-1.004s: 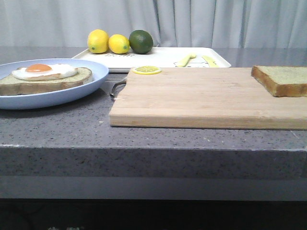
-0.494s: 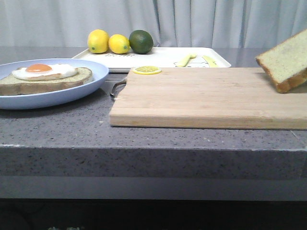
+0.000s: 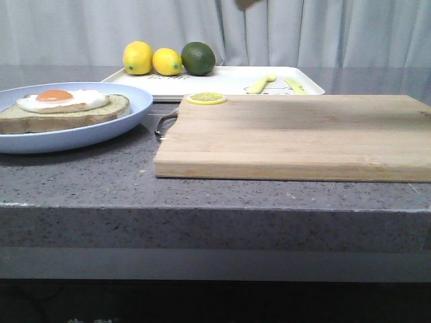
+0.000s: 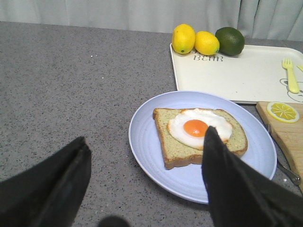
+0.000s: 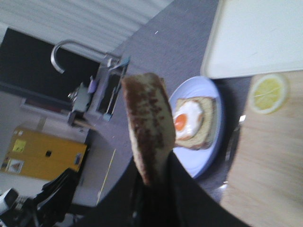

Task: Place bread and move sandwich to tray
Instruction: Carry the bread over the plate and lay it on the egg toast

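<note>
The bread [image 5: 147, 123], a thick brown-crusted slice, is held edge-on in my shut right gripper [image 5: 156, 175], high above the table. Only a brown corner of it [image 3: 246, 3] shows at the top edge of the front view. The sandwich [image 3: 64, 108], a slice with a fried egg, lies on the pale blue plate [image 3: 101, 131] at the left. The white tray [image 3: 222, 82] lies at the back. My left gripper [image 4: 146, 137] is open and empty, high above the table, out of the front view, looking down on the plate.
A wooden cutting board [image 3: 296, 134] with a lemon slice [image 3: 206, 99] at its far left corner fills the middle and right. Two lemons [image 3: 151, 59], a lime [image 3: 198, 58] and yellow cutlery [image 3: 273, 84] sit on the tray. A metal handle [image 3: 163, 124] lies between plate and board.
The bread has been lifted off the right end of the cutting board, tilted, and carried up and left out of the front view. The plate and sandwich have not moved.
</note>
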You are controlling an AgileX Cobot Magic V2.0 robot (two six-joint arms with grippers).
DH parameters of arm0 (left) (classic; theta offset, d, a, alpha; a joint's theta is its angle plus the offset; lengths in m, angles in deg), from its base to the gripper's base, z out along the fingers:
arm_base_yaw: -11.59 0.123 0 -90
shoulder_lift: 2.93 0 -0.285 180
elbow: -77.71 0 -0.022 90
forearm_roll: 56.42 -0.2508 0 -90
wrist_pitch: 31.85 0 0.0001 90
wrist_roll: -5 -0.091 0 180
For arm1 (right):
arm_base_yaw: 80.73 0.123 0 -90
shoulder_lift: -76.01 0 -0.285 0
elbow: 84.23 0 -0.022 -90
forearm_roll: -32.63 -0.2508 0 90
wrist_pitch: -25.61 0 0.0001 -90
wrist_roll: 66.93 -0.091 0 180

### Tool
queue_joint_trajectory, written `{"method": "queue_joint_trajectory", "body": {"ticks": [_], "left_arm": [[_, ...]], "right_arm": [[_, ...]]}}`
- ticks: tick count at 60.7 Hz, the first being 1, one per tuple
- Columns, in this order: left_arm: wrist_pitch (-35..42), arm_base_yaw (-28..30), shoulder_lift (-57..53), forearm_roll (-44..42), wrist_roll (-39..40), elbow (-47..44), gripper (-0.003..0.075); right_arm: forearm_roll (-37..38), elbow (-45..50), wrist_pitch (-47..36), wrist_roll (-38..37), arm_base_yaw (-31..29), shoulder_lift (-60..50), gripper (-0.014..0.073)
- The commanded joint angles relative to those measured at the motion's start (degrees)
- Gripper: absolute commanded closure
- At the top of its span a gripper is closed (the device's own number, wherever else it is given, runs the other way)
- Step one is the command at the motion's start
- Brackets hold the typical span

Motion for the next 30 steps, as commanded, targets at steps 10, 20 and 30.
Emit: {"method": "queue_joint_trajectory", "body": {"ticks": [10,20,30], "left_arm": [[4.65,0.1,0.61,0.07,0.12,2.08,0.0227],[4.65,0.1,0.61,0.07,0.12,2.08,0.0227],[4.65,0.1,0.61,0.07,0.12,2.08,0.0227]], "right_arm": [[-14.23,-1.43,-16.01,1.17,20.64,-0.45,0.0529],[-23.59,-5.09,-22.58,6.33,30.75,5.11,0.0529],[-25.37,-13.71,-22.94,6.88,35.33,13.93,0.0529]]}}
